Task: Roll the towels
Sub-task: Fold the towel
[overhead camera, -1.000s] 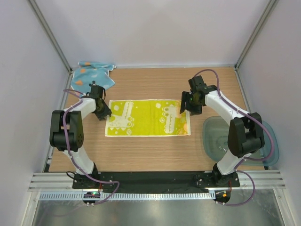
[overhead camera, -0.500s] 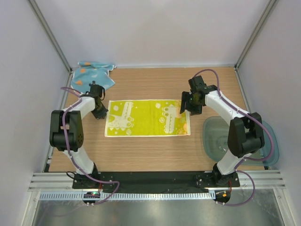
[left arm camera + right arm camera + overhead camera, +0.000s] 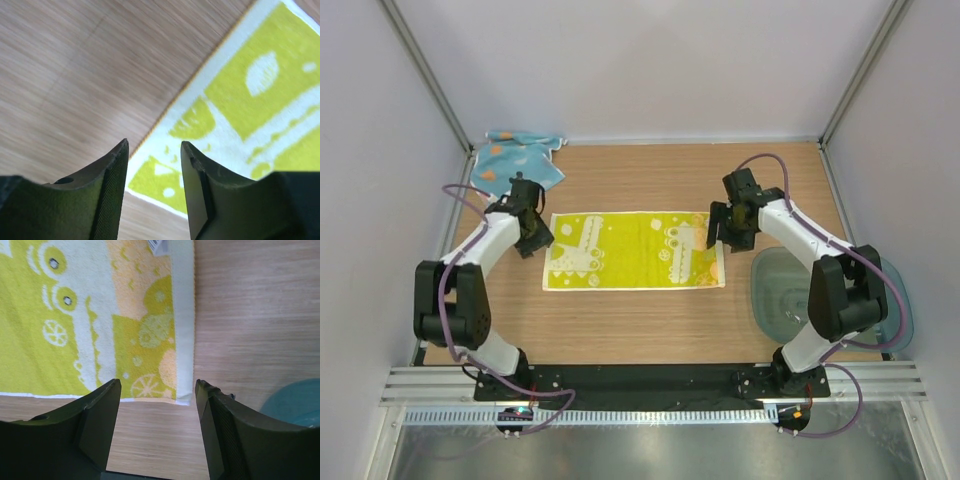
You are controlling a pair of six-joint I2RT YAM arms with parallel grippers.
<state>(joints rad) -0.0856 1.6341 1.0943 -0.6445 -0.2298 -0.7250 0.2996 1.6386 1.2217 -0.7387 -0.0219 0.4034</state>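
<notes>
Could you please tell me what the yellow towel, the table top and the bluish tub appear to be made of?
Yellow towel: soft woven cloth, probably terry; matte, fuzzy printed surface.
Table top: wood or wood-look laminate; fine straight grain, low sheen.
Bluish tub: likely clear plastic; tinted, smooth and see-through.

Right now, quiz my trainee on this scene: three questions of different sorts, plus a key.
1. True or false: the yellow towel lies spread out, unrolled.
2. Where is the blue towel? A) crumpled at the far left corner B) folded at the near edge C) on the yellow towel
3. Does the left gripper or the right gripper hold cloth?
Key: 1 true; 2 A; 3 neither, both are open over the yellow towel's ends.
</notes>
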